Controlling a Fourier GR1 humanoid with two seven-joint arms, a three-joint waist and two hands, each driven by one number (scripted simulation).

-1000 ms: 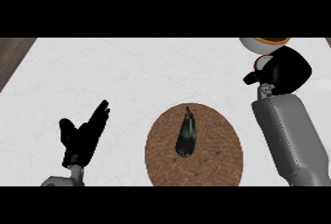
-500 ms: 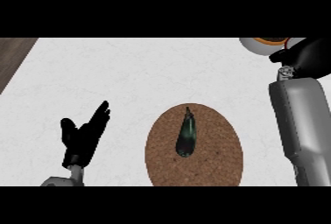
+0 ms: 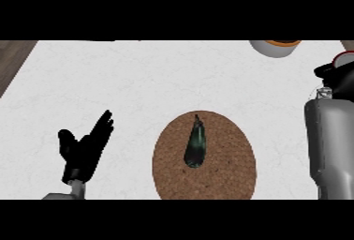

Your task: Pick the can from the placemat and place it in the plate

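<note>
While the right hand sits at the counter's right edge, the piece to be picked, the red-rimmed can, is already in its grasp.

Only a dark green object rests on the placemat, at the middle of the counter's near edge. It is slim, tapered and lying flat, nothing like a can in shape, and I don't take it for the task's thing. The right hand is cut by the view's side, but it is grasping the can. The left hand rests open, fingers straight, toward the near left corner. As I judge the risks, the carry to the plate could sweep the forearm into the white orange-topped cylinder near the far right corner — and the can may slip out if the hand loosens.
</note>
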